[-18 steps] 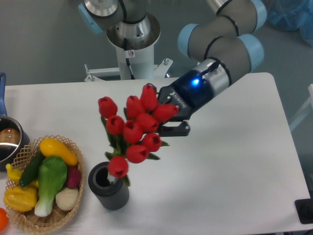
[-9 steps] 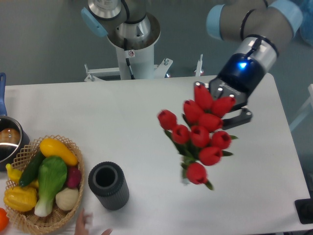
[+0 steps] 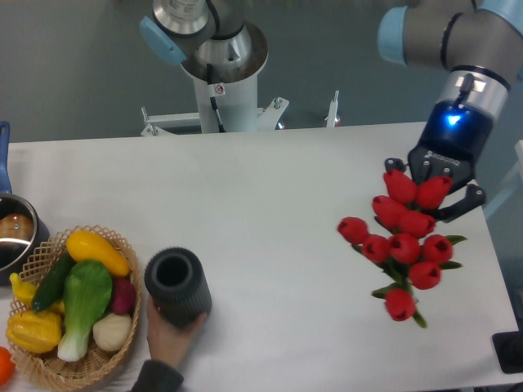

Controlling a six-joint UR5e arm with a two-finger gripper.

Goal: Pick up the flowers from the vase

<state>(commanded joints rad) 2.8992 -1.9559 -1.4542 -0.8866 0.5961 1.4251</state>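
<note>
Nearest the camera, at the bottom edge, a human hand (image 3: 174, 341) reached up and touched the base of the vase (image 3: 177, 286), which stood upright on the white table (image 3: 270, 204) with its round mouth empty. Just left of the vase sat a woven basket (image 3: 33, 367) holding a green vegetable (image 3: 83, 302), a yellow squash (image 3: 96, 251) and a yellow pepper (image 3: 34, 330). Farther left, at the frame's edge, part of a steel saucepan (image 3: 15, 233) showed, with its blue handle above it.

Over on the right side of the table, well apart from the vase, the flowers (image 3: 402, 237) hung clear in the air, their red buds spread downward and to the left with green leaves showing among them. The gripper (image 3: 442, 189) pinched the bunch at its upper end, one dark finger (image 3: 462, 203) visible beside the topmost buds; the other was hidden behind them. A blue light glowed on the wrist (image 3: 452, 122) above.

At the back, the arm's grey base column (image 3: 221, 73) rose behind the table's far edge.
</note>
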